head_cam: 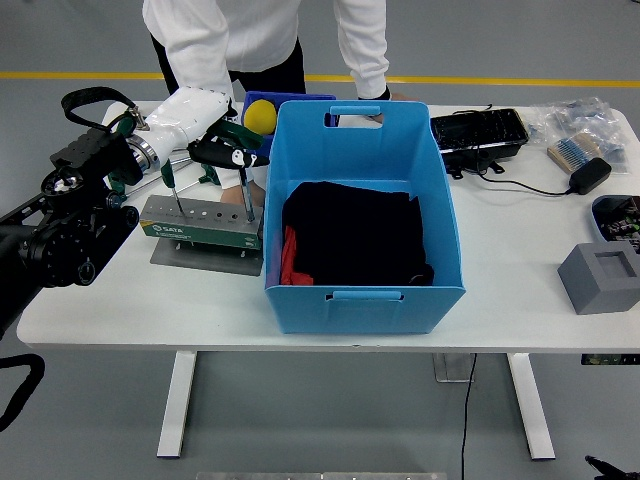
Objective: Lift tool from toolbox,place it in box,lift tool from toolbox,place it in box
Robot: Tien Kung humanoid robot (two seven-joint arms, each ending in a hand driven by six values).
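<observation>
Left hand (pixel 215 150) grips a screwdriver (pixel 243 182) standing in the toolbox (pixel 200 222), shaft at the hand's 5 o'clock.

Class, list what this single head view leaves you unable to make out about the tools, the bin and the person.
- Left hand: its grip on the screwdriver is too small to confirm.
- Screwdriver tip: whether it sits in the tool holder is unclear.
- Blue bin: dark cloth hides its floor.
- Person: cut off by the top edge; the bin hides one hand.
- Right arm: all but its gripper tip is out of view.
</observation>
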